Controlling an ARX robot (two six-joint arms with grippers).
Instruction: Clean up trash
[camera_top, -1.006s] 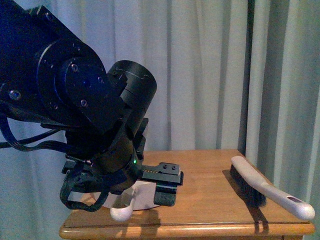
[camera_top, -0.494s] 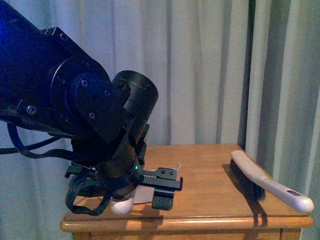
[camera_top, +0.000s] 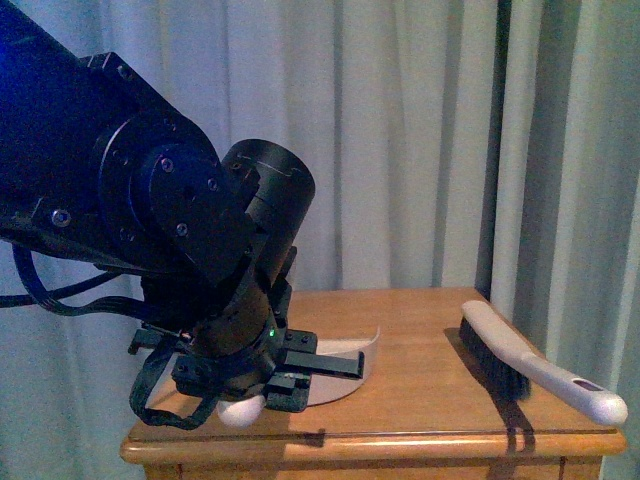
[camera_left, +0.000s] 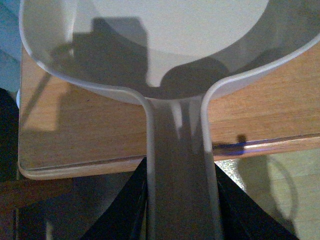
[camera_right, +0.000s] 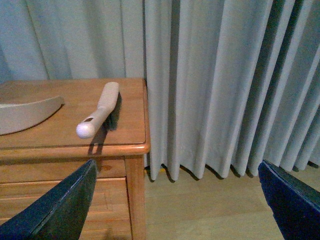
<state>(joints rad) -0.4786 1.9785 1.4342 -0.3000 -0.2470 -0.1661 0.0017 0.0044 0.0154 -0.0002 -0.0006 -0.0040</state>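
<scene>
On the left, the left hand is clamped on the handle of a white dustpan, whose pan rests on the wooden surface. A brush lies near the right edge. The right hand is spread wide and holds nothing. I cannot see the trash.

Has turned the left tool at the wrist since a second ago, swinging the dustpan out flatter and further right over the surface.
</scene>
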